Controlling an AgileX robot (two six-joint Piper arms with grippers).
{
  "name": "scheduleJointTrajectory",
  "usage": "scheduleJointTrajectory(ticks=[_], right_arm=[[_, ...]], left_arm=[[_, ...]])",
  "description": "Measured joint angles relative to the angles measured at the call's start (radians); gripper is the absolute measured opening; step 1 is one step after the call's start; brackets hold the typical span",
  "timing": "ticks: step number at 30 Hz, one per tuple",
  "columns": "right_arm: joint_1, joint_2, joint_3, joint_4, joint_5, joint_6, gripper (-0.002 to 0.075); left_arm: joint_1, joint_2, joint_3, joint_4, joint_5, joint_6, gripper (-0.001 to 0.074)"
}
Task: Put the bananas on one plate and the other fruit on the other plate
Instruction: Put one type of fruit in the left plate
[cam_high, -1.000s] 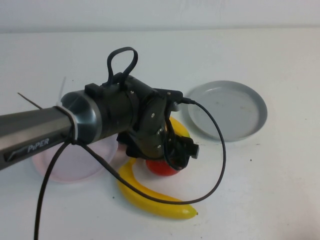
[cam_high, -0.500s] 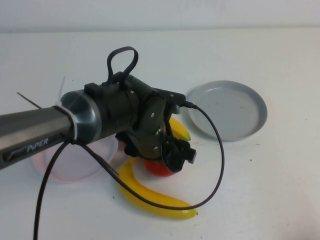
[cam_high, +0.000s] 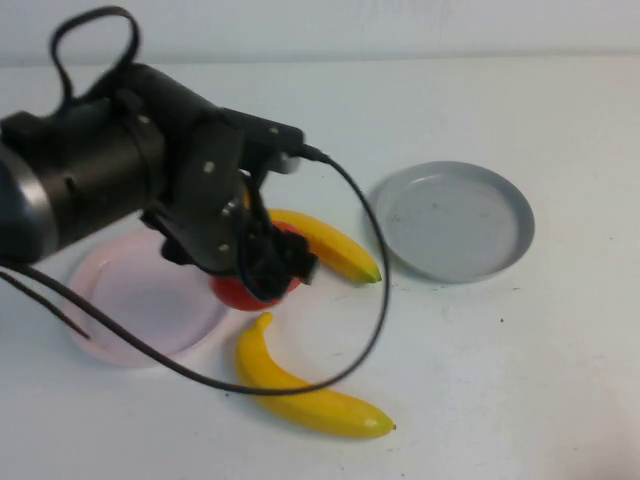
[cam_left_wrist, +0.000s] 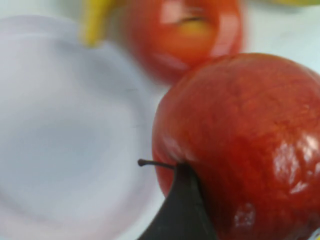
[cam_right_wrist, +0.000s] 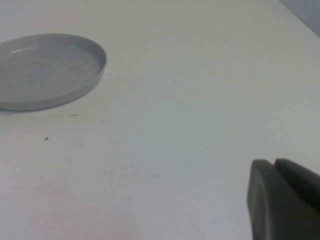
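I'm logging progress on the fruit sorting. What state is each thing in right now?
Left gripper: shut on the red apple, above the pink plate's edge.
Red apple: held, lifted.
Second apple: lying loose beyond the held one.
Pink plate: empty.
Grey plate: empty.
Upper banana: on the table, between the plates.
Lower banana: on the table.
Right gripper: shut, off to the side.

left claw gripping apple (beside pink plate)

Left hand carried held apple leftward, now at pink plate rim.
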Motion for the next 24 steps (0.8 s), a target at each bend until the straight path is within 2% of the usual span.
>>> scheduleJointTrajectory(ticks=[6, 10, 19, 24], right_arm=[[0.0, 0.0, 0.0, 0.0, 0.0, 0.0, -0.0015], [0.0, 0.0, 0.0, 0.0, 0.0, 0.0, -0.0015], [0.0, 0.0, 0.0, 0.0, 0.0, 0.0, -0.0015], [0.0, 0.0, 0.0, 0.0, 0.0, 0.0, -0.0015]], left_arm=[[0.237, -0.006, 0.025, 0.064, 0.03, 0.072, 0.0524], [0.328, 0.027, 0.029, 0.067, 0.032, 0.136, 0.0524], [0.367, 0.122, 0.029, 0.0, 0.036, 0.225, 0.0525], [0.367, 0.126, 0.029, 0.0, 0.003, 0.234, 0.0659]])
